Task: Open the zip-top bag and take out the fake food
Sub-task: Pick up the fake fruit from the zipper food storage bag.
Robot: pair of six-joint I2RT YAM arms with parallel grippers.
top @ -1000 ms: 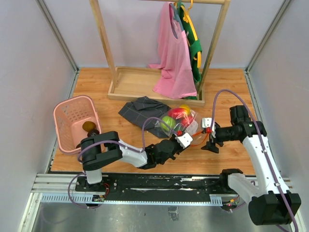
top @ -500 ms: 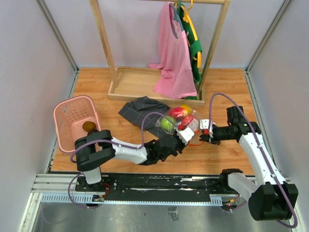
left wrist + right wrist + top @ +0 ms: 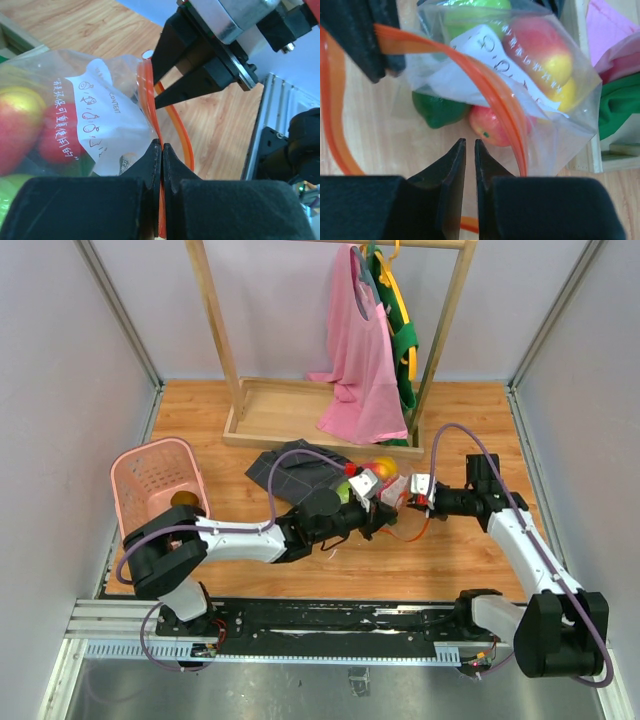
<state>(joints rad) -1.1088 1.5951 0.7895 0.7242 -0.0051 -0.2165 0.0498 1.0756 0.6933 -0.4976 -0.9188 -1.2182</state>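
The zip-top bag (image 3: 392,483) is clear plastic and lies mid-table between my two grippers. My left gripper (image 3: 162,145) is shut on its orange zip strip (image 3: 147,95), beside the white label (image 3: 105,125). The mouth gapes, and its other strip (image 3: 186,145) loops toward the right gripper's fingers (image 3: 185,60). My right gripper (image 3: 470,142) has its jaws almost together. A thin slit stays between the tips, with nothing in it. The near strip (image 3: 485,85) runs past its right finger. The fake food is inside the bag: a red-yellow fruit (image 3: 545,50), a dark green one (image 3: 440,110) and a red one (image 3: 490,125).
A pink slotted basket (image 3: 125,465) at the left holds a brownish fruit (image 3: 183,500). A grey checked cloth (image 3: 290,468) lies to the left of the bag. A wooden clothes rack (image 3: 300,425) with a pink garment (image 3: 360,370) stands at the back.
Both grippers moved away from the table's front edge, toward the cloth. The left jaws closed on the zip strip. The right jaws narrowed from wide open to a slit.
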